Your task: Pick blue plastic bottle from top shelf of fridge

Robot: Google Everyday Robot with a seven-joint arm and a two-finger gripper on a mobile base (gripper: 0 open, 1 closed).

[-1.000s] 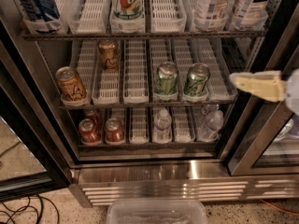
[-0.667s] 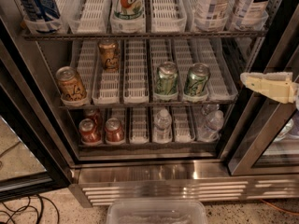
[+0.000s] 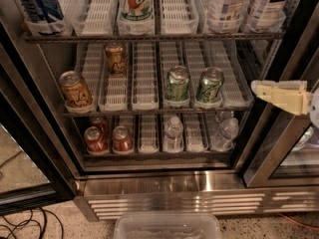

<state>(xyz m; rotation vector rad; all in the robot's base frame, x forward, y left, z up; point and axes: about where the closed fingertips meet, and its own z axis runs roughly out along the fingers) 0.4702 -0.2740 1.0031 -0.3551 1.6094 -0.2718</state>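
The fridge stands open in front of me. Its top shelf is a wire rack with white slotted lane trays. The blue plastic bottle stands on it at the far left. I see only its lower part, with a dark blue label; the cap is cut off by the frame's top. My gripper is cream-coloured. It hovers at the right, in front of the door frame, lower than the top shelf and right of the bottle, holding nothing that I can see.
The top shelf also holds a pale-labelled bottle, a white-labelled bottle and another bottle. Brown cans and green cans sit on the middle rack, water bottles below. A clear bin stands on the floor.
My gripper has shifted slightly to the right and a little lower. Nothing in the fridge has moved.
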